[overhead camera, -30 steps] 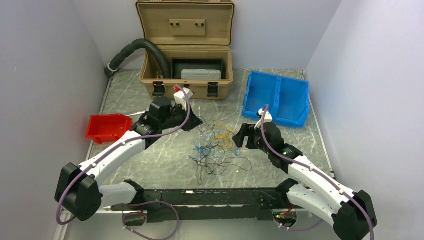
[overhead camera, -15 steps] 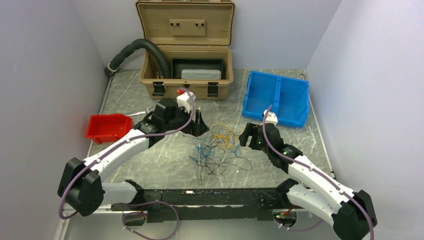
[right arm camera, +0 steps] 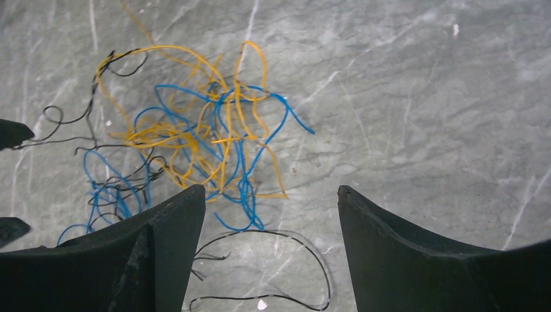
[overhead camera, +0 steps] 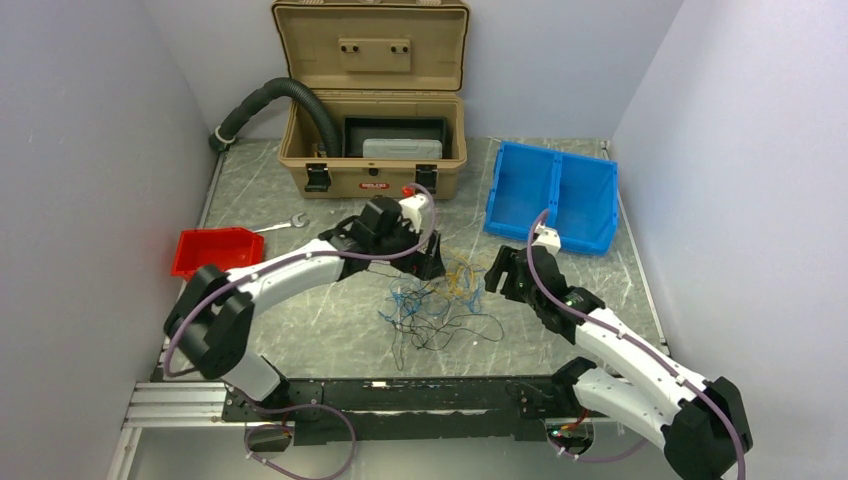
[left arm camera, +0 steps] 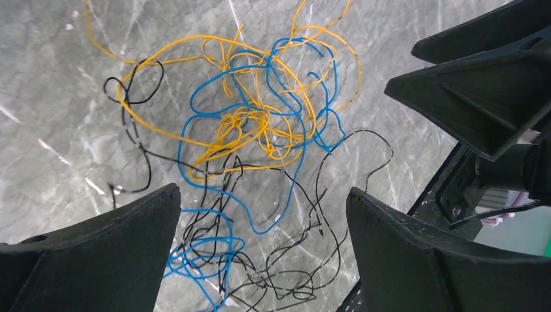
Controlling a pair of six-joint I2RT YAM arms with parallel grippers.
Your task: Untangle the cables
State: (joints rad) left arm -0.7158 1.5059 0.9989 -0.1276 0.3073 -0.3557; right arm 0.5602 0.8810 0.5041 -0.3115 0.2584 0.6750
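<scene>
A tangle of thin yellow, blue and black cables (overhead camera: 435,297) lies on the grey marble table (overhead camera: 330,320), mid-table. My left gripper (overhead camera: 432,262) hovers over its far edge, open, with nothing between its fingers. In the left wrist view the yellow knot (left arm camera: 256,127) lies ahead of the left gripper (left arm camera: 263,190) and black loops (left arm camera: 305,260) lie beneath it. My right gripper (overhead camera: 497,272) stands open just right of the tangle. Seen from the right wrist, the right gripper (right arm camera: 269,188) is empty, above a blue strand (right arm camera: 245,188) and a black loop (right arm camera: 312,250).
An open tan case (overhead camera: 375,150) with a black hose (overhead camera: 285,95) stands at the back. A blue bin (overhead camera: 552,195) sits back right, a red bin (overhead camera: 215,252) left, a wrench (overhead camera: 280,226) beside it. A black rail (overhead camera: 400,395) runs along the near edge.
My left gripper has opened wide and swung right, from beside the case to over the tangle. The right gripper has edged slightly right and narrowed a little.
</scene>
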